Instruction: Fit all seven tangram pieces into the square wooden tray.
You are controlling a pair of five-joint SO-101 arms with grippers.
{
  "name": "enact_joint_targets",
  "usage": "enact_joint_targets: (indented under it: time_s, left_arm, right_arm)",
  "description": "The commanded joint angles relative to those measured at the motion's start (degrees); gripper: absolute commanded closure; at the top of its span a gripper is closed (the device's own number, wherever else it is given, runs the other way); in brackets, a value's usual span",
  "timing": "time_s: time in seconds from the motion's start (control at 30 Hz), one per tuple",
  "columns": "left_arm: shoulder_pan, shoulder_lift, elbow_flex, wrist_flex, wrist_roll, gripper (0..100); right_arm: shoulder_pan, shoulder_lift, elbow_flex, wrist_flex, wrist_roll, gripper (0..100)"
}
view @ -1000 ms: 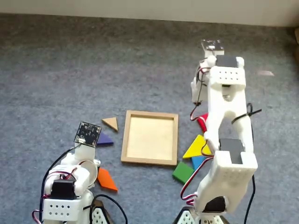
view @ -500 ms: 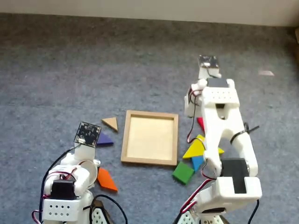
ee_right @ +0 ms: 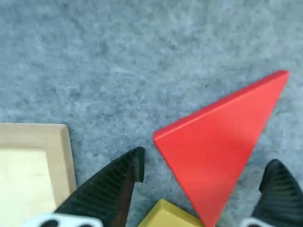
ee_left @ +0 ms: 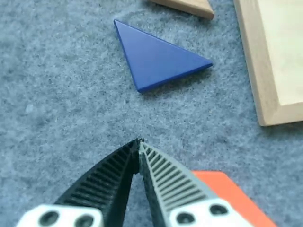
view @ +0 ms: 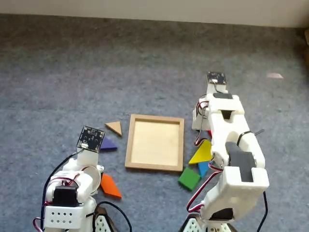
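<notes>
Fingers spread wide, the right gripper point(ee_right: 206, 166) is straddling the red triangle point(ee_right: 222, 142), which is lying flat just right of the wooden tray point(view: 129, 145). Light, thin and rigid, the piece is probably needing a low pinch across opposite edges.

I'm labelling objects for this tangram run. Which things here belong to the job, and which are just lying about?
Belong to the job:
wooden tray; tan triangle; dark blue triangle; orange piece; yellow triangle; light blue piece; green square; red triangle.

Just lying about:
small pale scrap, well away from the tray.
</notes>
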Motion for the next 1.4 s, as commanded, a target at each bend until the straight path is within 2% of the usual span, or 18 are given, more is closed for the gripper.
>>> enact_joint_targets:
  time_s: [0.0, 0.47, 0.6, 0.9, 1.1, 1.37]
  left_arm:
    - [-0.92, -2.59, 1.19, 0.7, -0.18, 99]
    - [-0.92, -2.59, 1.19, 0.7, -0.18, 99]
    - [-1.01, -2.59, 1.19, 0.7, -0.18, 99]
    - [-1.01, -2.59, 1.19, 0.7, -0.18, 99]
    - [-1.1, -2.59, 1.19, 0.7, -0.18, 99]
    - [-1.1, -2.59, 1.19, 0.7, -0.18, 99]
  right_arm:
    - [0.75, 0.22, -2.77, -1.45, 0.53, 62.3]
    - [0.75, 0.22, -2.77, -4.53, -2.81, 62.3]
    - [2.15, 0.22, -2.77, -6.55, -6.42, 62.3]
    - [2.24, 0.48, -2.77, -6.81, -6.68, 62.4]
    - [2.24, 0.48, -2.77, -6.9, -6.68, 67.6]
    - [2.42, 0.57, -2.77, -6.73, -6.77, 68.7]
